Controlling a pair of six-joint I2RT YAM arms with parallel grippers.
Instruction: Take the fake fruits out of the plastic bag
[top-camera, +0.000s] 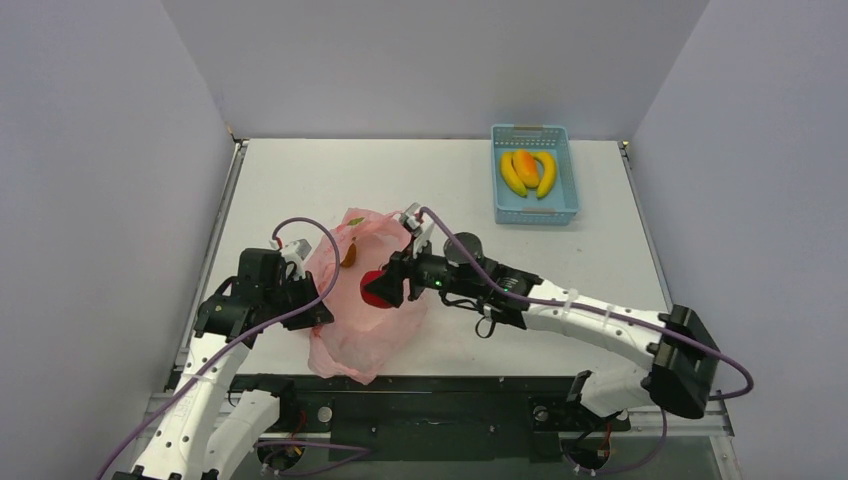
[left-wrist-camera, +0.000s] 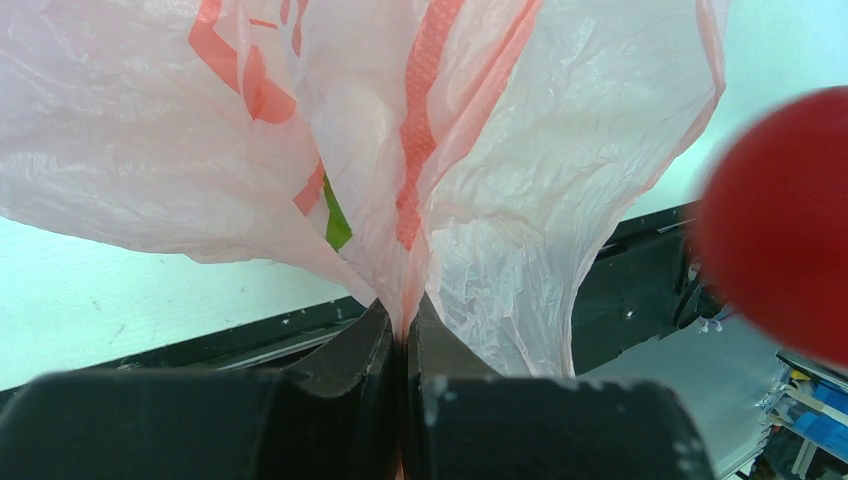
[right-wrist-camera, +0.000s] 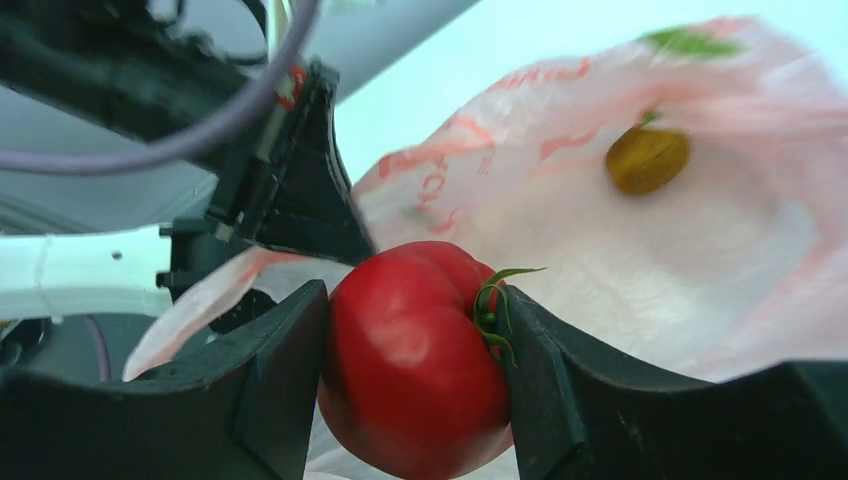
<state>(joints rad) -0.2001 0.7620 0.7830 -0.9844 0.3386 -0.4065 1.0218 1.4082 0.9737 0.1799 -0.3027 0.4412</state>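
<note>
Bag (top-camera: 345, 350): lying crumpled on table (top-camera: 300, 180), left of centre.

Top view: being pinched at near-left edge by left gripper (top-camera: 315, 312); showing brown fruit inside. Being held over bag by right gripper (top-camera: 388, 285): red fruit (top-camera: 374, 293). Sitting in basket (top-camera: 496, 180), far right, well apart from bag: bananas (top-camera: 513, 172), mango (top-camera: 527, 165).

Left wrist: fingers pressing together on gathered film, no gap showing; red fruit blurring at right edge.

Right wrist: fingers clamping red fruit on both sides, green stalk touching right finger; brown fruit lying beyond, inside bag.
</note>
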